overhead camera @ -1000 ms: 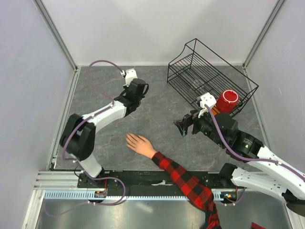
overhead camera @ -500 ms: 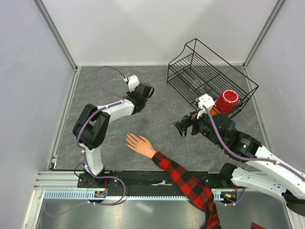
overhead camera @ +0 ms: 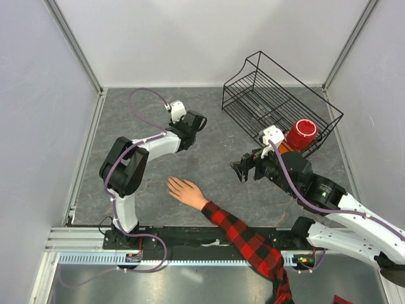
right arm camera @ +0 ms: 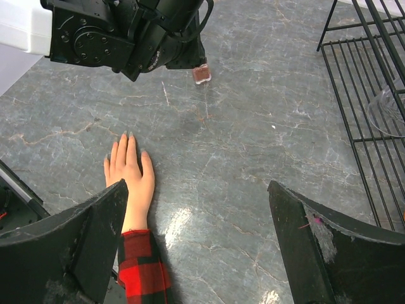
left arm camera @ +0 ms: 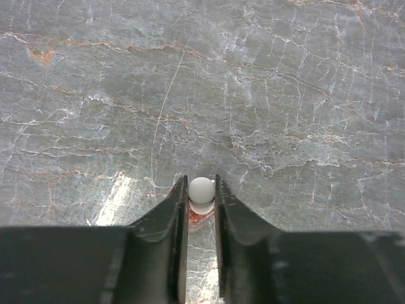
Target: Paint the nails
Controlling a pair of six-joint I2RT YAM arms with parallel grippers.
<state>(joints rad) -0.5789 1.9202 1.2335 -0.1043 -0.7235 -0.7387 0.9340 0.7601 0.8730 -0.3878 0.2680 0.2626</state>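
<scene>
On the left wrist camera the tiny dark red bottle with a round white cap point(left arm camera: 202, 191) is nearly all hidden between the black fingers of the left gripper point(left arm camera: 200, 182). I get only the cap and a sliver of red, and I cannot tell whether the pads press it or merely flank it. Overhead, that gripper's own wrist covers bottle and fingertips alike. From the right wrist camera the bottle's top vanishes under the same black housing. The nails point(right arm camera: 124, 135) on the pale, skin-coloured hand point(right arm camera: 130, 174) are too small for me to judge any colour. The red-and-black plaid sleeve point(right arm camera: 142, 266) and the black wire basket point(right arm camera: 361, 95) both run off the frame.
</scene>
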